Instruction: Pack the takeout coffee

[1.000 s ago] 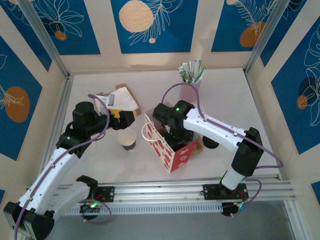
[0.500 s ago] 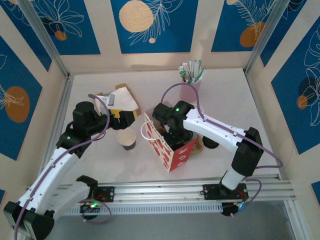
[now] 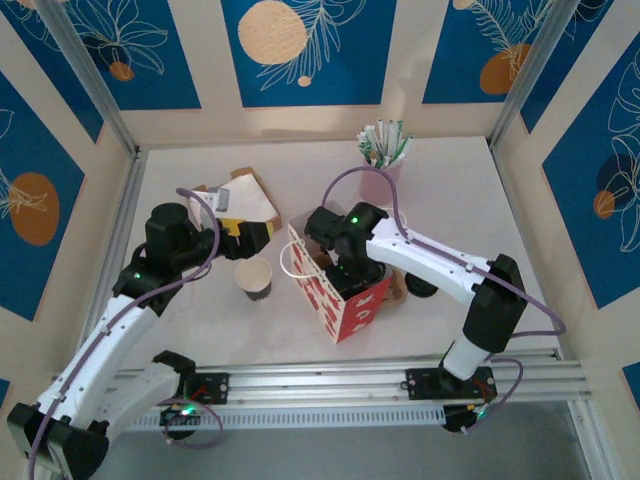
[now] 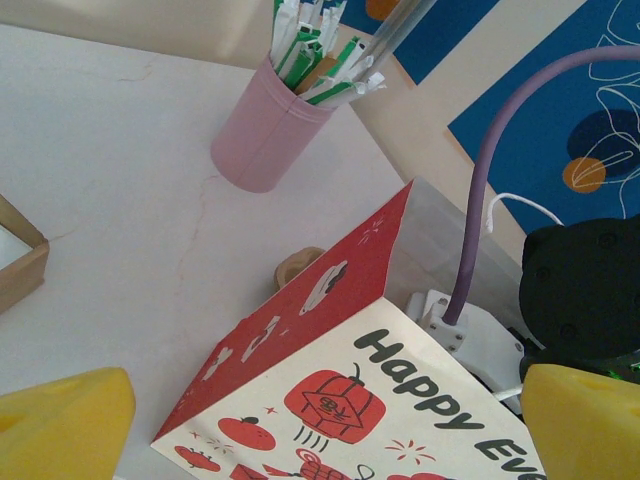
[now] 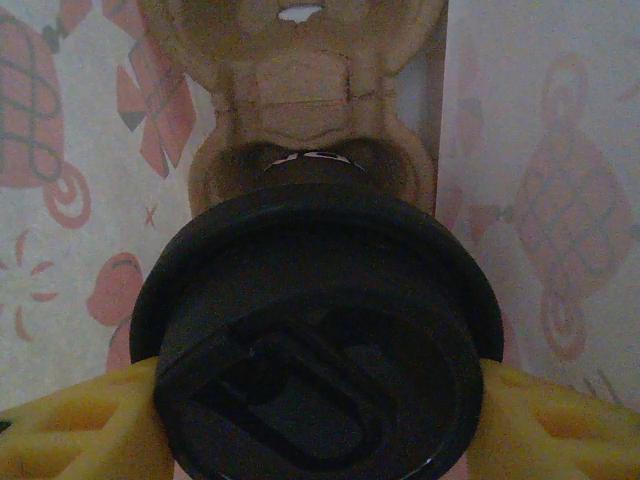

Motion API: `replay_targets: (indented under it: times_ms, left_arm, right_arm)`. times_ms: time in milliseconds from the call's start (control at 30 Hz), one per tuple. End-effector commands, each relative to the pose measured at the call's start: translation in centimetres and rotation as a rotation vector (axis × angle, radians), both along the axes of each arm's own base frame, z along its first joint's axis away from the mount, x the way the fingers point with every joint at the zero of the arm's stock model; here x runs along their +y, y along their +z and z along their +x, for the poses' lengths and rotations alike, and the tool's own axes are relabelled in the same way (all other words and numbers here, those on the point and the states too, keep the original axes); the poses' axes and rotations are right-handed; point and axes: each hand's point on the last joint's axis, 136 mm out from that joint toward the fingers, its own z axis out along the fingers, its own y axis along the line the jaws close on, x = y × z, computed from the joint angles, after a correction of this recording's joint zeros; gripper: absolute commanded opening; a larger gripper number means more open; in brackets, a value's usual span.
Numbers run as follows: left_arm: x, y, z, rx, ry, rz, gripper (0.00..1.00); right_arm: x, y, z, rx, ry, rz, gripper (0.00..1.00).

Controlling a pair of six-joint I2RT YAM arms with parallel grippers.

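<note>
Paper bag (image 4: 340,400), red and white, printed "Happy", stands in the foreground. Pink holder (image 4: 262,140) of wrapped straws (image 4: 310,50) stands upright on the table (image 4: 110,150) beyond, apart. Left gripper (image 4: 320,435) spread wide.

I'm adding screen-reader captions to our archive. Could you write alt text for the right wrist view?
A round black plastic coffee lid is clamped between the right end effector's yellow fingers, inside a red-printed white paper bag, with a brown moulded-pulp cup carrier beyond it.
</note>
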Motion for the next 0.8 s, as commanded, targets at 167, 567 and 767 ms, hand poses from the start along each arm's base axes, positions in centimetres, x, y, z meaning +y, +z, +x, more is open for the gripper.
replay_targets:
  times_ms: [167, 567, 767]
  left_arm:
    - [-0.42, 1.03, -0.2, -0.044, -0.027, -0.009, 0.99]
    - [-0.57, 1.24, -0.14, -0.047, -0.031, -0.011, 0.99]
    - [-0.65, 1.25, -0.12, -0.047, -0.034, -0.009, 0.99]
  right_arm:
    - [-0.04, -0.11, -0.36, 0.024, 0.007, 0.012, 0.58]
    - [-0.05, -0.49, -0.53, 0.036, 0.011, 0.01, 0.58]
    - [-0.08, -0.52, -0.66, 0.052, 0.007, 0.004, 0.58]
